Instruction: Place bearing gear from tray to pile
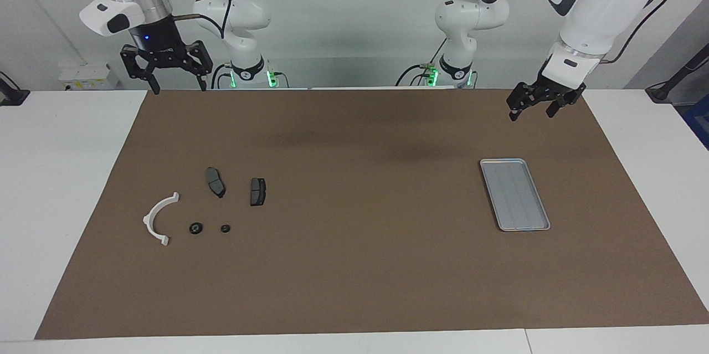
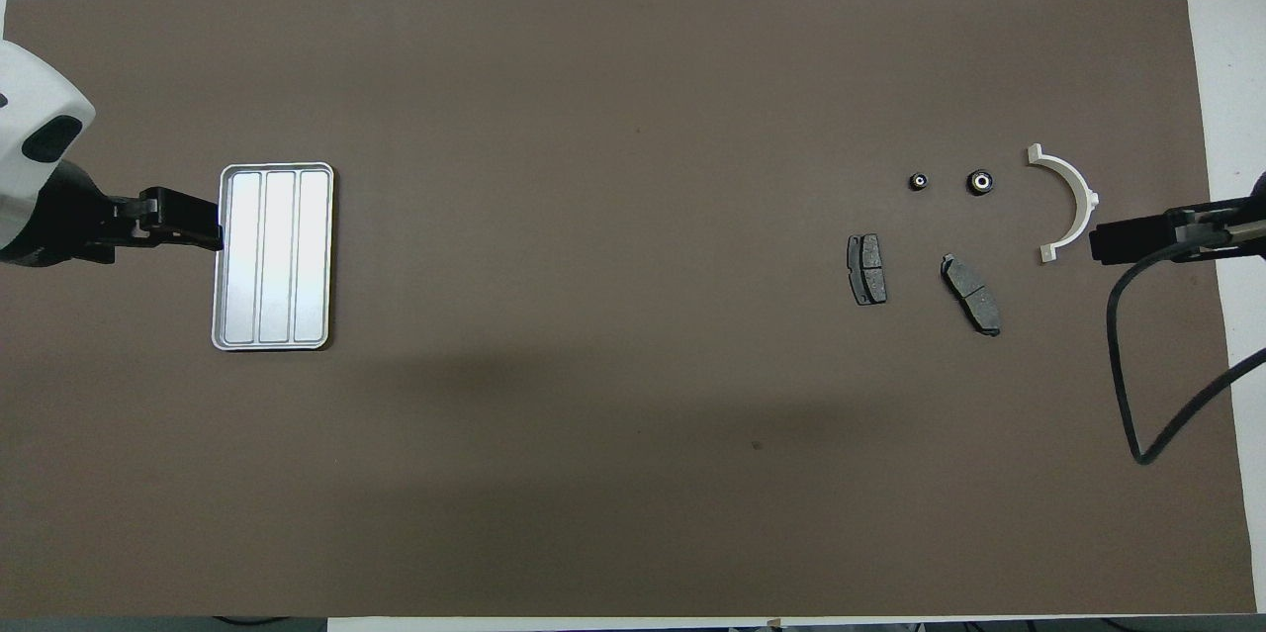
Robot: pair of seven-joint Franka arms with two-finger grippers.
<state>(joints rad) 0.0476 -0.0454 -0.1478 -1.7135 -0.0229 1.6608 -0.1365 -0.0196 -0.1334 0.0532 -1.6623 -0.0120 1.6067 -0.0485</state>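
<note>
The flat rectangular silver-grey metal tray with rounded corners, a raised rim and lengthwise ribs is lying on the brown paper mat toward the left arm's end of the table, and nothing is showing inside it. Toward the right arm's end, well apart from it, the pile is sitting spread out: a white half-ring plastic bracket, a dark grey brake pad with a rounded outline, and a second, squarer dark grey brake pad beside it. Two small round black bearing gears are lying just farther from the robots than the pads, the larger bearing gear beside the bracket and the smaller bearing gear near it, neither touching the other.

The overhead view is showing what the facing view is not: each gear has a pale centre, and the tray's floor is divided into three long panels. From above, the left gripper is seeming to meet the tray's rim, and the right gripper is seeming to lie just beside the bracket. The facing view is correcting this: the left gripper is hanging in the air over the mat's edge, clear of the tray, with its fingers spread and holding nothing, and the right gripper is hanging high over the mat's corner, fingers likewise parted and empty.
</note>
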